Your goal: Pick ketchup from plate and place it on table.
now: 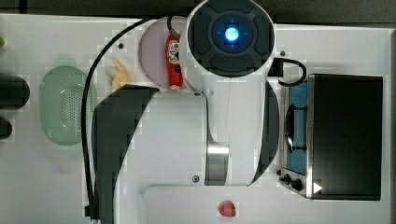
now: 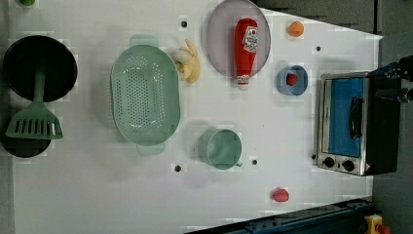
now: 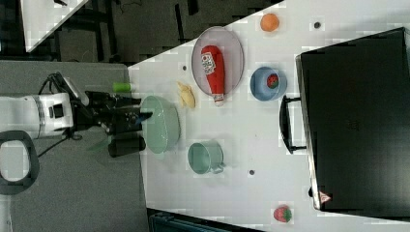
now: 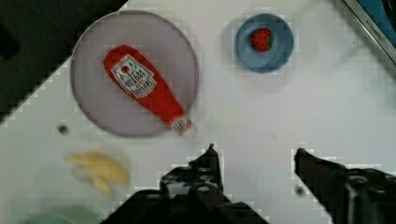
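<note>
Ketchup (image 4: 147, 91) lies on its side across the pale lilac plate (image 4: 98, 116), its white cap end poking just over the rim toward the green mug. The bottle looks like smooth, glossy plastic, probably light and a little slippery, fat at the labelled body and tapering to a slim neck. The body near the label seems the best hold, with the fingers closing across its width; the neck would likely let it swing. The gripper (image 4: 254, 156) hangs above the bare white worktop (image 4: 289, 107), jaws spread wide and empty. A banana (image 4: 99, 169) lies near the plate.
</note>
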Robot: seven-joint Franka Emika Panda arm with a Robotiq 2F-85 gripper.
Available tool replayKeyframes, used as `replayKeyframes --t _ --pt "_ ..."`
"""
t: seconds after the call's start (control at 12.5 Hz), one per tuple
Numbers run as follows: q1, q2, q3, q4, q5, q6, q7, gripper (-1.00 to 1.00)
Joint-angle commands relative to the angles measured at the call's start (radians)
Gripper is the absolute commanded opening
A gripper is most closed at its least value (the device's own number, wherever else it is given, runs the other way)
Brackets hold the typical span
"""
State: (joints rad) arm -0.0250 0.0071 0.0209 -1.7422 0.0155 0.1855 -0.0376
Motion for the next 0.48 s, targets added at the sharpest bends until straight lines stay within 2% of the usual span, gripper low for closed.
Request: replayKeyframes --t 0.08,0.24,0.48 --pt "-0.091 -0.148 0.048 -0.049 -0.002 -0.144 -0.024 0.54" --pt "-0.09 -0.135 0.052 -0.049 -0.002 -0.143 -0.031 0.97" --pt "-0.088 -0.084 0.069 -0.049 -0.002 -0.142 -0.038 1.0"
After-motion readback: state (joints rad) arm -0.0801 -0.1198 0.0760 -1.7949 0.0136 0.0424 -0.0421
